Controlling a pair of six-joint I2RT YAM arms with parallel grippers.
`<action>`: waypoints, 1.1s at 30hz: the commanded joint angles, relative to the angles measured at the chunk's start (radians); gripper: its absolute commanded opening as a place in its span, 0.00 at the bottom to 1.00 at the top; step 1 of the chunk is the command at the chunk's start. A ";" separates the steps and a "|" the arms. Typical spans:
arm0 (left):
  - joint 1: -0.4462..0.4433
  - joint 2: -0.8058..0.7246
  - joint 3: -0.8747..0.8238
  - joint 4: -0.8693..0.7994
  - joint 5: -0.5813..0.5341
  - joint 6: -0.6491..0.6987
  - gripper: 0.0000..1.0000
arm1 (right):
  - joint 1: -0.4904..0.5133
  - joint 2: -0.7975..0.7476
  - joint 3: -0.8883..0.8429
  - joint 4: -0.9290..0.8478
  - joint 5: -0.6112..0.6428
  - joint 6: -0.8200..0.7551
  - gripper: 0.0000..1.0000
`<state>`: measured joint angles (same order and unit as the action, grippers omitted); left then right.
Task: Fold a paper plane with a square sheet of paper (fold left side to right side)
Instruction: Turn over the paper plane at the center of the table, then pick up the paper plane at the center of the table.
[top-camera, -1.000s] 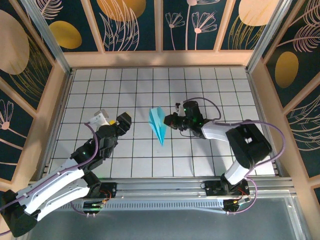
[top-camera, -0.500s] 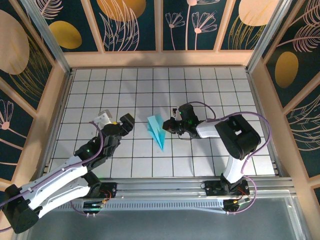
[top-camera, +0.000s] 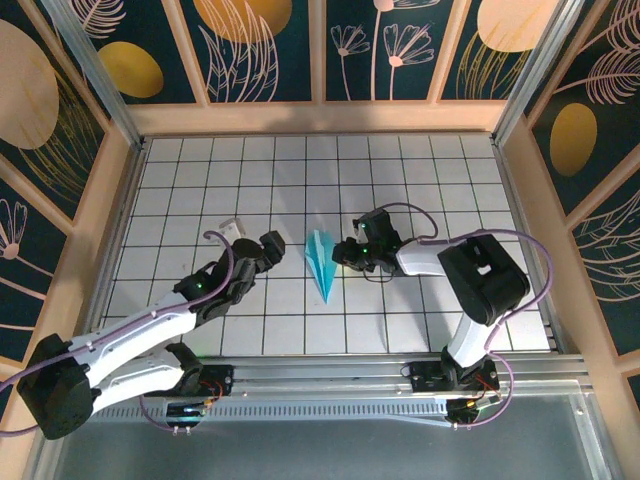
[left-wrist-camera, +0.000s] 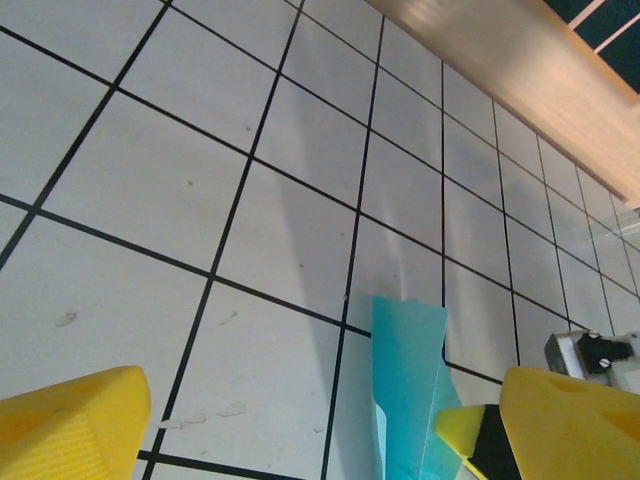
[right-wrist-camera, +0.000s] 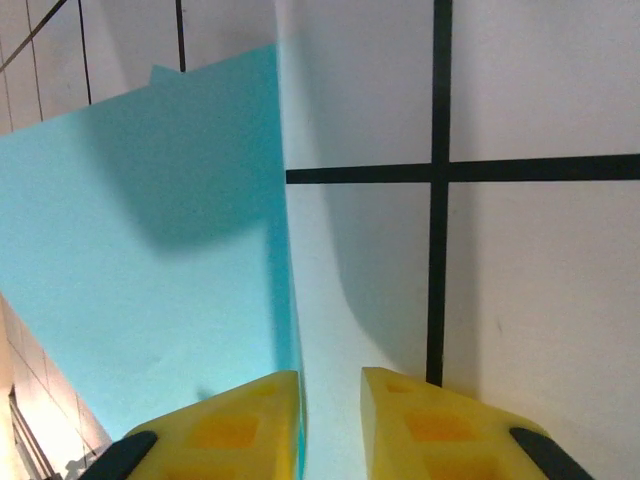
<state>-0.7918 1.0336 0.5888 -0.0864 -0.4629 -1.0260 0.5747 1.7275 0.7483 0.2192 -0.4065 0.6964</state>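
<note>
The folding looked all but finished: on the white tiled table there was no flat square, only a slim creased dart. From left to right in the top view, the left gripper sat at 9 o'clock of the paper plane, near it but apart. Its yellow fingers were spread wide in the left wrist view, with nothing between them and the teal paper just ahead. The plane itself lay about at the middle of the table. At its 3 o'clock the right gripper was right up against its edge. In the right wrist view the jaws stood a narrow slot apart, straddling a raised edge of the paper. One pad lay against that edge and a sliver of table showed before the other, so it seemed a loose bracket and not a firm pinch. What was left, by my reading, was small: perhaps a last press along the crease, then letting go and drawing both arms clear. The plane's long axis ran roughly from 12 to 6 o'clock, leaning slightly toward 5. Its sharp nose pointed to 6 o'clock, toward the arm bases, and its broader tail to 12.
</note>
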 joint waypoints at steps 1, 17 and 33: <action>0.003 0.021 0.038 0.003 0.025 0.003 0.90 | -0.003 -0.056 0.040 -0.087 0.058 -0.050 0.26; 0.004 -0.126 -0.006 -0.027 -0.079 0.066 0.92 | 0.130 -0.176 0.264 -0.624 0.269 -0.158 0.54; 0.003 -0.302 -0.059 -0.104 -0.175 0.080 0.93 | 0.285 0.063 0.465 -0.801 0.414 -0.100 0.58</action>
<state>-0.7918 0.7452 0.5434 -0.1497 -0.5972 -0.9619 0.8494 1.7580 1.1820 -0.5137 -0.0467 0.5774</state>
